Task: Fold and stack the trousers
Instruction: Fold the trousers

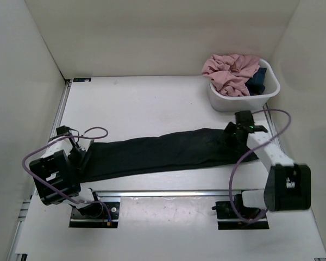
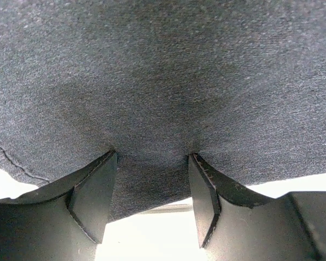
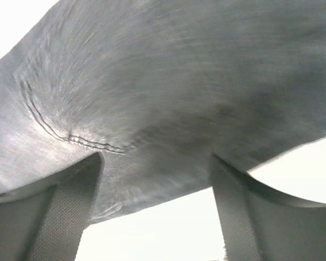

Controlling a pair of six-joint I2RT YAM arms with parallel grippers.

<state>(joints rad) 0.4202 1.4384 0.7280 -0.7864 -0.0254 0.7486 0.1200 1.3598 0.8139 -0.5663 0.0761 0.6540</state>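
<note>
My left fingers (image 2: 92,198) stand apart, and the black cloth of the trousers (image 1: 163,152) fills the gap between them and creases at both tips. My right fingers (image 3: 65,212) are spread wider. The cloth, a double seam line on it, crosses only the far part of their gap, and the white table (image 1: 146,103) shows through the near part. This view is somewhat blurred.

From above, the trousers lie as one long dark band across the table, from the left side to the right side, a little slanted, with the right end farther. My left gripper (image 1: 80,155) is on the left end of the band and my right gripper (image 1: 234,136) is on the right end. At the far right, apart from the trousers, stands a white basket (image 1: 228,102) with a pink garment (image 1: 231,70) and a dark blue garment (image 1: 256,80) in it
</note>
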